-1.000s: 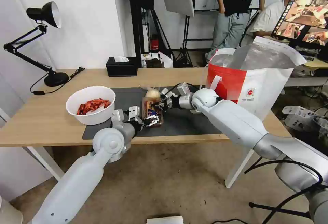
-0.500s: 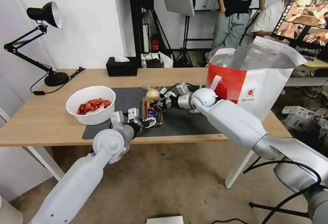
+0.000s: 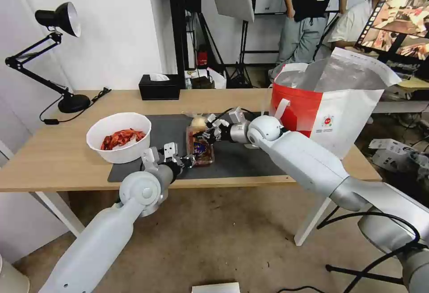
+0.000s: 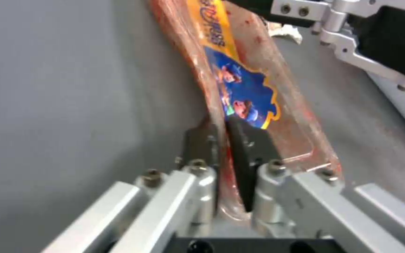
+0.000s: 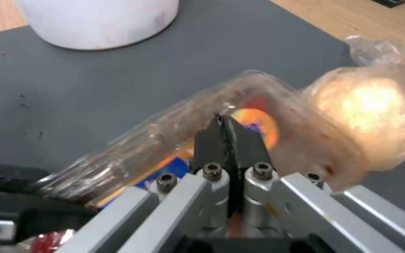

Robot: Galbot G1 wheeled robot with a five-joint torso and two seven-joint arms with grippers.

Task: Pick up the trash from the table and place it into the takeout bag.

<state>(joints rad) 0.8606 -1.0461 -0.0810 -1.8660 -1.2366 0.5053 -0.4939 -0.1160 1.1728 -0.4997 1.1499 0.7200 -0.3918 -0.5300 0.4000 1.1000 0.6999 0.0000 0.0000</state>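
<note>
Early stage: clamshell tray (image 3: 199, 146) on the grey mat (image 3: 250, 159), pinched at opposite rims by left gripper (image 4: 226, 147) and right gripper (image 5: 228, 140). Bagged bun (image 5: 376, 109), bowl of red shells (image 3: 119, 137) yet uncollected; takeout bag (image 3: 330, 105) open at the table's right end.

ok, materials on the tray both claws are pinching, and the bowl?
Clamshell tray: looks like thin clear plastic, glossy; the printed label and red smears show through, and the wall buckles at the left claw and right claw. White bowl: opaque, smooth, slightly matte; plastic or paper, can't tell which.
</note>
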